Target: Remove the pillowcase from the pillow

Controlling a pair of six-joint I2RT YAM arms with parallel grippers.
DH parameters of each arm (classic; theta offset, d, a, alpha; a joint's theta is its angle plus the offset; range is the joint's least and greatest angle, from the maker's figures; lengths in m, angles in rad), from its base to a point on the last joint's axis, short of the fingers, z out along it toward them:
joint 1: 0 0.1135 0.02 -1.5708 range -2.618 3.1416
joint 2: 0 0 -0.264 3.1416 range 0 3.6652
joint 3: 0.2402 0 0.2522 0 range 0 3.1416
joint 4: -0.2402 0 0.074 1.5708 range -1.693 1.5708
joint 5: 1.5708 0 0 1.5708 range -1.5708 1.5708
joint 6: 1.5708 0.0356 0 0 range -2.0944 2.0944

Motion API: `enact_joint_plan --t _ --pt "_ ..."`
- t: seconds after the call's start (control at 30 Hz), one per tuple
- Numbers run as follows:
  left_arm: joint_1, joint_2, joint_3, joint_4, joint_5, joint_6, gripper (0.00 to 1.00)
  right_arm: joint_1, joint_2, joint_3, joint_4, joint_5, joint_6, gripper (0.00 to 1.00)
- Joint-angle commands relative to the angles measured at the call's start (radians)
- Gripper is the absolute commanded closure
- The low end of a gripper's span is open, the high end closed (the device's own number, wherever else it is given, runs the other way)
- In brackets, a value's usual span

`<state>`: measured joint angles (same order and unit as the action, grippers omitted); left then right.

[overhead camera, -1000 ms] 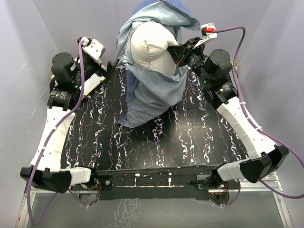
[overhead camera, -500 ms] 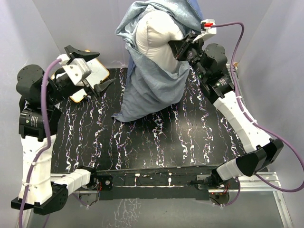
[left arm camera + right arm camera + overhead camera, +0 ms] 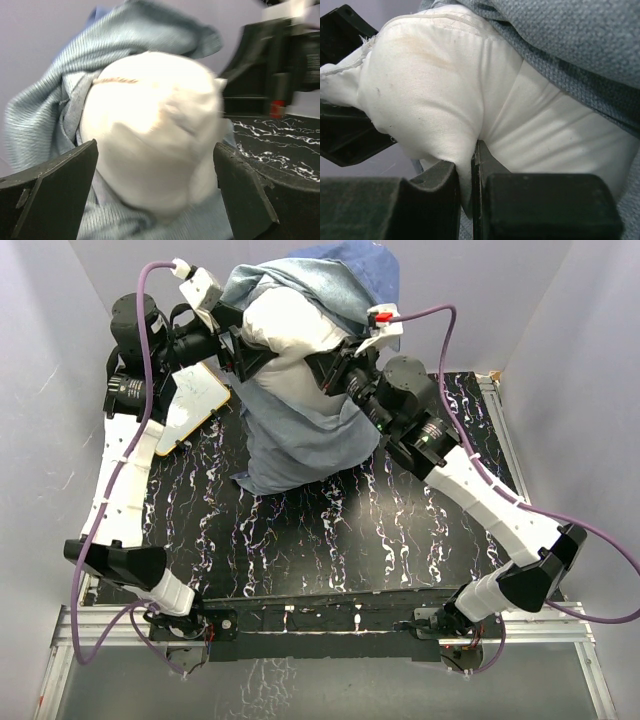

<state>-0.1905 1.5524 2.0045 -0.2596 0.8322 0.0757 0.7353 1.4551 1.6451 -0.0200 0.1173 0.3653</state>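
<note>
At the upper centre of the overhead frame, the plump white fabric pillow (image 3: 290, 332) is held up off the black, white-veined tabletop (image 3: 350, 530). Its bared, rounded end points toward the top of the frame. Its long axis runs from there down toward mid-frame, leaning slightly left. The woven grey-blue cloth pillowcase (image 3: 305, 430) is bunched back around that end like a collar, with a bluer fold above it. The rest sheathes the pillow's lower length, and its bottom corner reaches the table just left of centre.

The right gripper (image 3: 325, 365) comes in from the right, its black jaws clenched on a thin pinch of the pillow's white cloth. The right wrist view shows that pinch of pillow (image 3: 445, 90) pulled into creases between the pressed-together fingers of the gripper (image 3: 470, 185), with ribbed pillowcase (image 3: 570, 40) folded over the top right.

The left gripper (image 3: 243, 340) reaches from the upper left, jaws spread wide. In its own blurred view the gripper (image 3: 155, 147) straddles the pillow's pale dome (image 3: 150, 125), with pillowcase (image 3: 40, 120) draped at left. Contact cannot be told.

A flat white board with an orange edge (image 3: 190, 405) lies at the table's upper left.
</note>
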Motion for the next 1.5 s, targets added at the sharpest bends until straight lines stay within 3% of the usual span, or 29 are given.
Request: enact_joint_plan --t 0.0,0.17,0.37,0.5,0.77,0.83,0.9,0.97,1.0,1.03,1.13,1.23,1.47 --pt "0.003 -0.068 -0.018 0.012 0.003 -0.039 0.03 0.079 -0.009 0.009 0.096 0.026 0.001 0.92" --pt "0.002 -0.104 -0.097 0.075 -0.005 -0.083 0.03 0.149 0.023 0.035 0.082 -0.035 -0.017 0.92" --pt "0.002 -0.120 -0.110 0.064 0.172 -0.142 0.03 0.151 0.060 0.077 0.028 -0.119 0.008 0.92" --pt "0.001 -0.117 -0.087 -0.037 0.255 -0.118 0.03 0.150 0.060 0.087 0.022 -0.114 -0.001 0.92" --pt "0.000 -0.135 -0.112 -0.016 0.278 -0.119 0.03 0.150 0.105 0.128 0.010 -0.230 0.005 0.92" --pt "0.000 -0.135 -0.128 0.006 0.227 -0.116 0.13 0.150 0.114 0.132 0.012 -0.285 0.009 0.92" --pt "-0.001 -0.137 -0.147 0.017 0.168 -0.094 0.35 0.128 0.110 0.127 0.015 -0.350 0.028 0.92" --pt "-0.001 -0.141 -0.168 0.027 0.105 -0.075 0.78 0.066 0.095 0.108 0.029 -0.449 0.090 0.92" --pt "-0.001 -0.148 -0.185 0.040 0.066 -0.067 0.94 0.028 0.077 0.088 0.041 -0.486 0.124 0.92" --pt "-0.001 -0.159 -0.208 0.062 0.032 -0.067 1.00 -0.011 0.062 0.073 0.045 -0.517 0.157 0.89" --pt "-0.001 -0.180 -0.246 0.090 -0.020 -0.040 1.00 -0.126 -0.005 0.030 0.042 -0.534 0.177 0.73" --pt "-0.001 -0.180 -0.248 0.063 -0.014 -0.016 1.00 -0.179 -0.070 0.026 0.009 -0.437 0.073 0.62" --pt "-0.001 -0.180 -0.254 0.022 0.008 0.020 1.00 -0.180 -0.036 0.187 -0.134 -0.304 -0.168 0.50"
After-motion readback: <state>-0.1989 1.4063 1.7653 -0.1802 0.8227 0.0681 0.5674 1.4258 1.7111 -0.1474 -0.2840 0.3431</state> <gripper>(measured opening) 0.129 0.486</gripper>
